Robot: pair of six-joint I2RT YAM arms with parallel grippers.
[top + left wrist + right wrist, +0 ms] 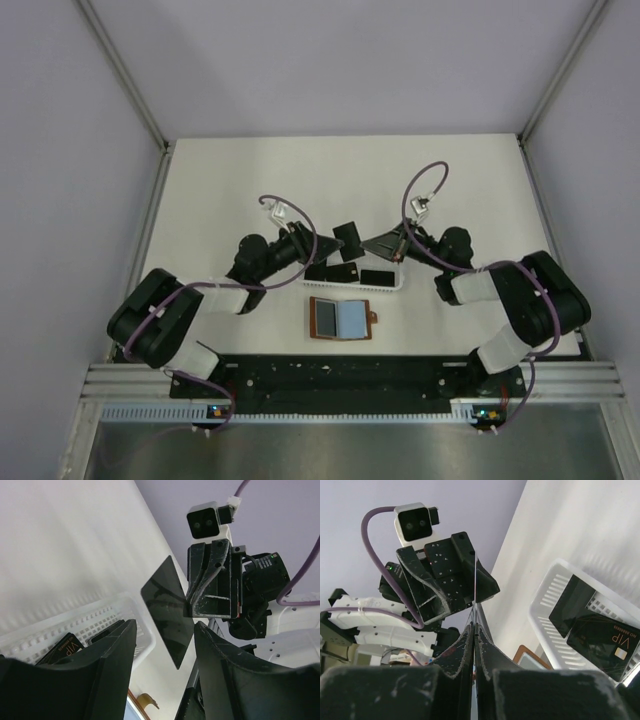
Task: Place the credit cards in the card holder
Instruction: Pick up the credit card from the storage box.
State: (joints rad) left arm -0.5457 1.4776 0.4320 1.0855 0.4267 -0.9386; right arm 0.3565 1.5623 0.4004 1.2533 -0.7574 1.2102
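One black credit card (348, 240) hangs in the air above the white basket, between the two arms. My right gripper (475, 626) is shut on it; in that wrist view the card (475, 580) shows only as a thin edge rising from the pressed fingertips. My left gripper (165, 630) is open, its fingers (120, 650) standing either side of the card's (167, 610) lower corner without touching it. More credit cards (605, 640) lie in the basket, one marked VIP. The brown card holder (341, 318) lies open on the table near the arms, bluish pockets up.
The white slotted basket (380, 286) sits mid-table just beyond the card holder. The two wrists face each other closely above it, each with a looping purple cable (300, 215). Grey walls enclose the table on three sides.
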